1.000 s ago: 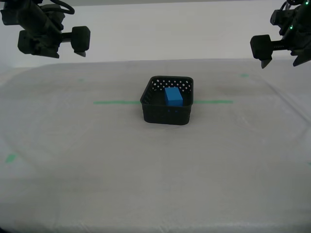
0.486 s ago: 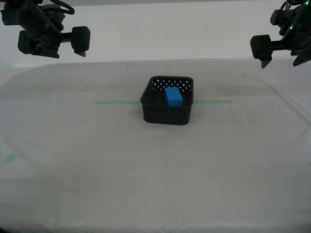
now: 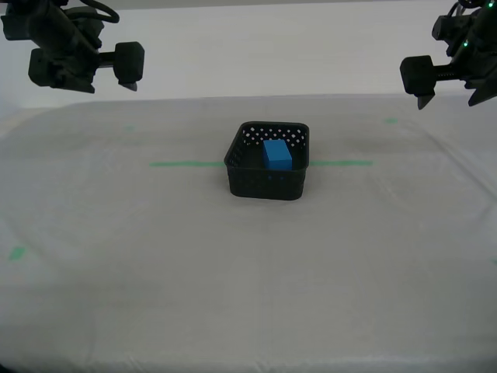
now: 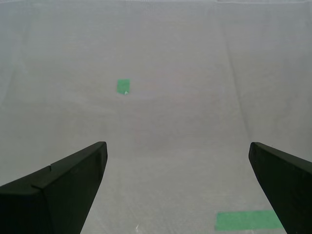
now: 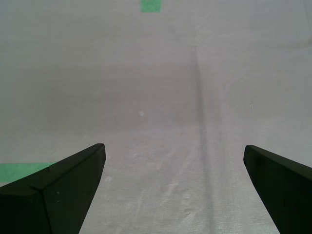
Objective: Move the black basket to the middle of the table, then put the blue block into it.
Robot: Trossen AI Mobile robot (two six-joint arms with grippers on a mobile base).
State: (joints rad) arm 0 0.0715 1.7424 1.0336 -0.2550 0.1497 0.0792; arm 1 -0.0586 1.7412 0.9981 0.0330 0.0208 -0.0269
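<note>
Both of my grippers are up in the air with jaws spread wide and nothing between them. My first gripper [image 5: 173,190] looks down on bare whitish-grey cloth, with a small square of green tape [image 5: 150,5] ahead of it and the end of a green tape strip [image 5: 24,170] just beside one finger. My second gripper [image 4: 175,187] sees much the same: a small green tape square [image 4: 124,86] further out and a green tape strip end [image 4: 248,220] close to one finger. Honestly the wrist views alone don't tell me which arm is which in the exterior view; there, one arm [image 3: 78,54] hangs over the table's far edge at the exterior view's left and another arm [image 3: 450,66] at the exterior view's right, both well apart from the basket.

As for the goods: the small square black plastic basket with perforated walls [image 3: 268,183] sits upright around the middle of the big cloth-covered table [image 3: 248,295], right on the long thin green tape line [image 3: 186,164], which shows on either side of it. The little bright-blue cube [image 3: 277,154] is inside the basket, resting toward its far wall. Another green tape bit [image 3: 16,252] sits near the table's edge at the exterior view's left.
</note>
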